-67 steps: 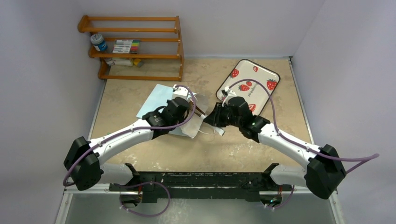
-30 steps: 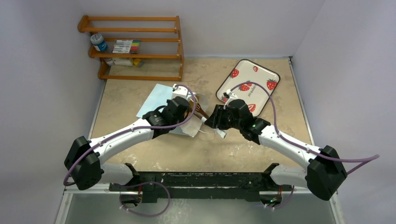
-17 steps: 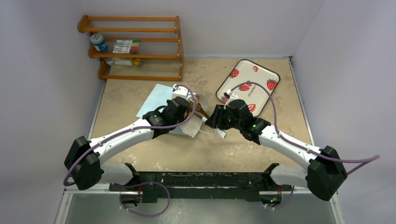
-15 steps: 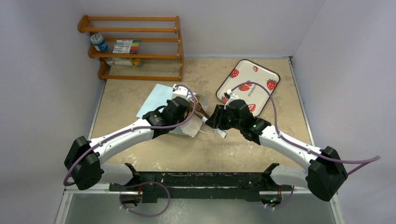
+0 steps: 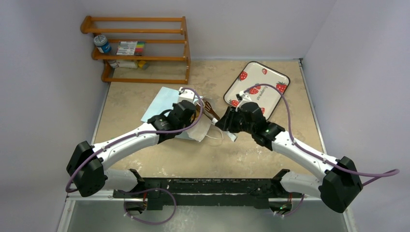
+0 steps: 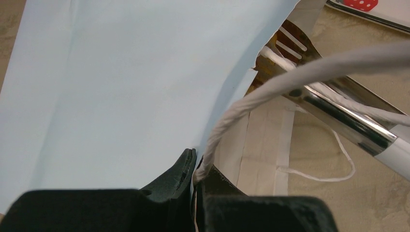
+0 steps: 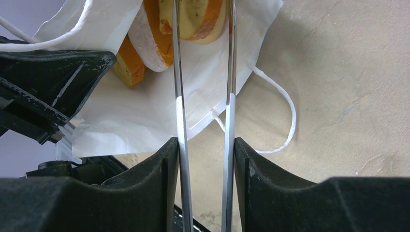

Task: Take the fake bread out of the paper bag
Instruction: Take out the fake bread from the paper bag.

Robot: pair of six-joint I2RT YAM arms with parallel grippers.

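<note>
The light blue paper bag [image 5: 159, 102] lies on its side, mouth toward the right arm. My left gripper [image 6: 196, 166] is shut on the bag's rim where a white cord handle [image 6: 270, 84] is attached, lifting the mouth. My right gripper [image 7: 205, 150] is shut on metal tongs [image 7: 180, 96], which reach into the mouth. A golden toast-like slice of fake bread [image 7: 200, 14] sits between the tong arms at the bag's white lip. Two other pieces, one white-edged orange [image 7: 150, 43] and one orange-brown [image 7: 128, 65], lie beside it. One slotted tong tip is in view.
A white strawberry-print tray [image 5: 270, 79] lies behind the right arm. A wooden rack [image 5: 140, 48] with markers and a jar stands at the back left. The bag's second cord handle [image 7: 285, 106] loops loose on the tan tabletop [image 5: 217, 154].
My right arm has drawn back to the right with the tongs, so more of the tongs shows outside the bag mouth. The left arm has held still.
</note>
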